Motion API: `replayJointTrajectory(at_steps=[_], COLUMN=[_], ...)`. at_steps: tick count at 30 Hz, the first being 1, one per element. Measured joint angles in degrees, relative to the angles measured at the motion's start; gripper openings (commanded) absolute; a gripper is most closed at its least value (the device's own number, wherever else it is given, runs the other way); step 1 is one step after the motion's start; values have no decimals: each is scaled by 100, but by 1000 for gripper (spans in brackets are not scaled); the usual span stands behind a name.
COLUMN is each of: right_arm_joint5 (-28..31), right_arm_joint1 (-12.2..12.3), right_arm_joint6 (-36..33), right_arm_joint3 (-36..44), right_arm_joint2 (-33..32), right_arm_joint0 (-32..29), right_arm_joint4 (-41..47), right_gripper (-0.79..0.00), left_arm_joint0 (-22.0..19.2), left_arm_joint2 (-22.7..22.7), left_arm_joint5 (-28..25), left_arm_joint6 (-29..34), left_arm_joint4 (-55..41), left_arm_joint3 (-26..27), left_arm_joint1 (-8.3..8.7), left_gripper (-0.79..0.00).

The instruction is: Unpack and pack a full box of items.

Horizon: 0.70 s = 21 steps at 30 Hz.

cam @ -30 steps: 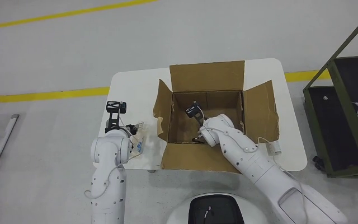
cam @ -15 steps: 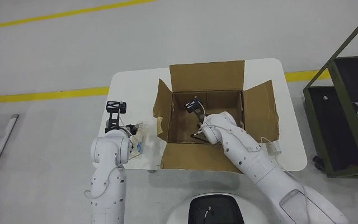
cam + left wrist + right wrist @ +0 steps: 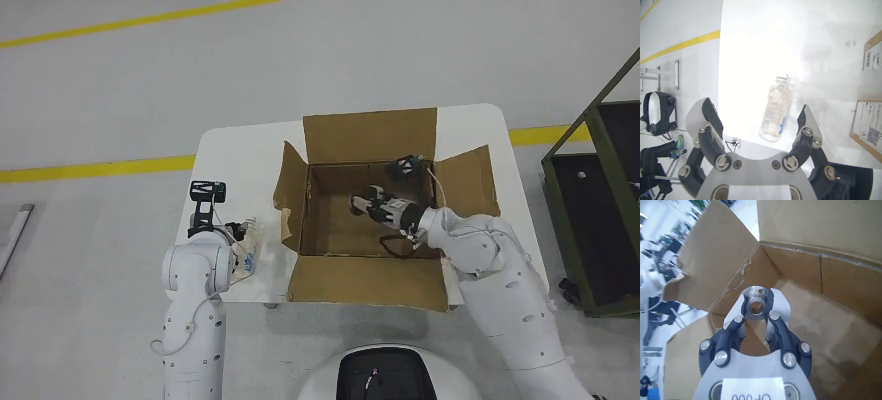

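An open cardboard box (image 3: 370, 135) stands in the middle of the white table (image 3: 240, 155). Inside it, above the box floor (image 3: 829, 321), my right gripper (image 3: 756, 307) is shut on a round metal flange (image 3: 755, 308) with a centre bore; from above the right gripper (image 3: 362, 203) is held over the box's inside. A clear plastic bottle (image 3: 777, 111) lies on its side at the table's near left edge, also visible as the bottle (image 3: 246, 240) from above. My left gripper (image 3: 761, 117) hangs open just above it, fingers either side.
The box flaps (image 3: 468, 200) fold outward on all sides; the left flap (image 3: 715, 256) has a torn edge. A small white object (image 3: 490, 262) lies on the table right of the box. A green cart (image 3: 600, 190) stands past the table's right end.
My right arm has swung round over the box's inside, the gripper rising from the floor with the metal flange. The left arm has not moved.
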<state>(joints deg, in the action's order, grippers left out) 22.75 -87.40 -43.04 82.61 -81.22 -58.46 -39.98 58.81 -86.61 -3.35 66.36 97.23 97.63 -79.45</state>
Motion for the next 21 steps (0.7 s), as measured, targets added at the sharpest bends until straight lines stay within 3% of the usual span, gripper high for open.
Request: replayJointTrajectory(at_steps=[7, 21], right_arm_joint5=[768, 751], right_arm_joint1=[87, 100], right_arm_joint6=[-116, -92], right_arm_joint3=[-706, -802], right_arm_joint2=[-261, -233], right_arm_joint0=[127, 174], right_arm_joint4=[1613, 1746], right_gripper=[-785, -785], left_arm_joint0=[0, 0], left_arm_joint2=[0, 0], left_arm_joint5=[0, 0], left_arm_joint6=[0, 0], left_arm_joint4=[0, 0], left_arm_joint3=[0, 0], left_arm_joint1=[0, 0], left_gripper=[0, 0])
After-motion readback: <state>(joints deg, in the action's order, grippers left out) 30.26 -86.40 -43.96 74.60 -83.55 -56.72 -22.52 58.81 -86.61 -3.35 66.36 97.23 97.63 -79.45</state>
